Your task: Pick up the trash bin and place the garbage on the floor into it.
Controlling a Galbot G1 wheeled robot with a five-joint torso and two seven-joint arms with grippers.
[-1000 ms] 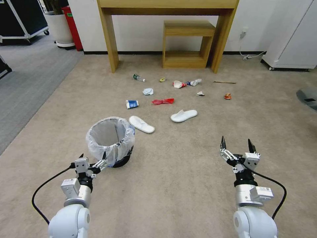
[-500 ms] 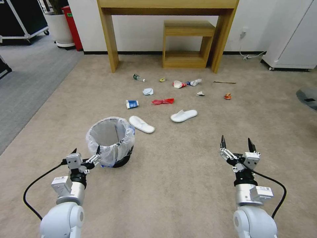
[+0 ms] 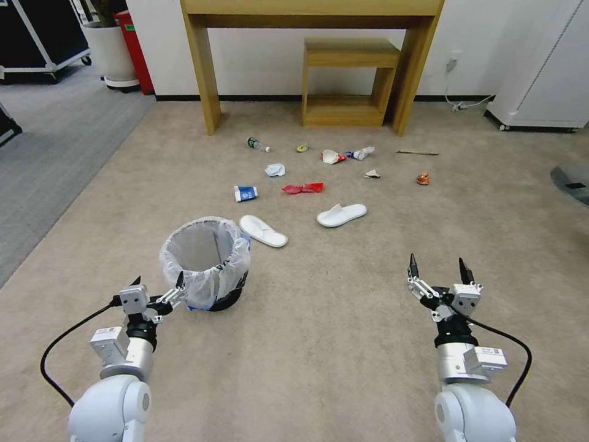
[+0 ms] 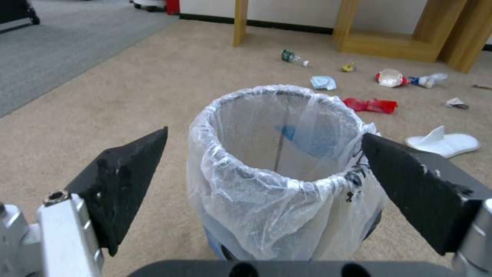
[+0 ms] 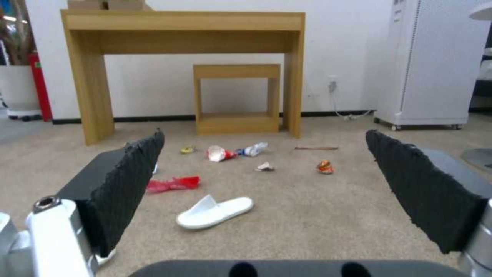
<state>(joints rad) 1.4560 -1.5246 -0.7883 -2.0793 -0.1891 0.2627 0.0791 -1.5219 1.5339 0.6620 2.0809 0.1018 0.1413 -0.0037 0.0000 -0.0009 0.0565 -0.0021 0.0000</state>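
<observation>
Bin (image 3: 205, 261) upright on the tan floor (image 3: 343, 319), clear bag liner folded over its rim, nothing visible inside but the liner. Left hand (image 3: 157, 289) just beside bin on the robot's side, wide open, holding nothing; its inner fingertip (image 3: 179, 281) is in front of the bag, overlapping it in the head view. Left wrist view adds detail: bin (image 4: 279, 169) sits between the two spread fingers (image 4: 128, 181), a gap showing only on the left, blue print showing through the liner's far wall.

Right hand (image 3: 437, 271) well to the right of bin, also wide open and empty, hovering over bare floor.

Garbage all beyond bin, toward the wooden counter (image 3: 313, 15): one white slipper (image 3: 262, 231) just past bin's rim, second slipper (image 3: 341, 215) further right, blue-white cup (image 3: 245, 193), red wrapper (image 3: 302, 188), crumpled paper (image 3: 275, 169), bottle (image 3: 257, 145), crumpled orange wrapper (image 3: 423, 178), stick (image 3: 417, 153).

Right wrist view looks low across the floor: second slipper (image 5: 215, 211), red wrapper (image 5: 172, 184), orange wrapper, and the small stool (image 5: 236, 100) under the counter.
</observation>
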